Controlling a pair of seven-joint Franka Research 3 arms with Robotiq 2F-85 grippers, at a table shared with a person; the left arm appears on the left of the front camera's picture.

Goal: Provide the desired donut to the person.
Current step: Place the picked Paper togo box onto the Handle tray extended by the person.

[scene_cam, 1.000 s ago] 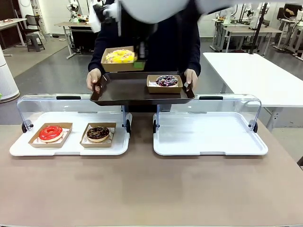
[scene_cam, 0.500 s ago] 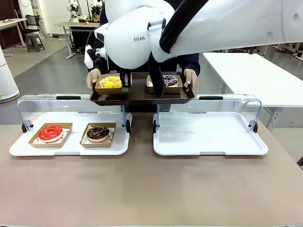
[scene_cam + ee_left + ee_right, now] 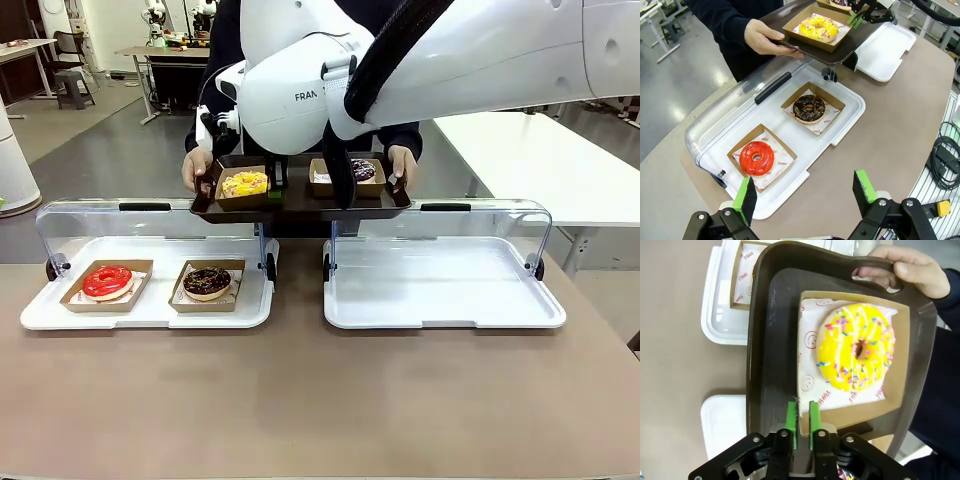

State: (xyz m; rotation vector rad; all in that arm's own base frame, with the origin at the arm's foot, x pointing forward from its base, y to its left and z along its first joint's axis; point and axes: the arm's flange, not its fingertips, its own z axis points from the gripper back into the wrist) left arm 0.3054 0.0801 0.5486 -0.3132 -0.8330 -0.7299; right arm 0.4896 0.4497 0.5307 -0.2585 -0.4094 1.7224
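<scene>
Four donuts, each in its own box. Two on the dark tray [image 3: 300, 195] in the person's [image 3: 400, 100] hands: yellow donut [image 3: 244, 183], purple donut [image 3: 362, 170]. Two in the left case [image 3: 150, 310]: red donut [image 3: 107, 281], chocolate donut [image 3: 207, 280]. Right case [image 3: 440, 290] bare. Right pincer [image 3: 800, 426] narrow on the yellow donut's box [image 3: 902, 360] edge. Left pincer [image 3: 807, 197] wide over the worktop [image 3: 320, 400].

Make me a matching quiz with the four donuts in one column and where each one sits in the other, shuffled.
Things:
1. yellow donut
2. red donut
3. chocolate donut
4. purple donut

Places:
A. white tray, its right box
B. dark tray, by the person's hand at picture right
C. white tray, its left box
D. dark tray, by the person's other hand

Pairs: 1-D, 2-C, 3-A, 4-B
</scene>
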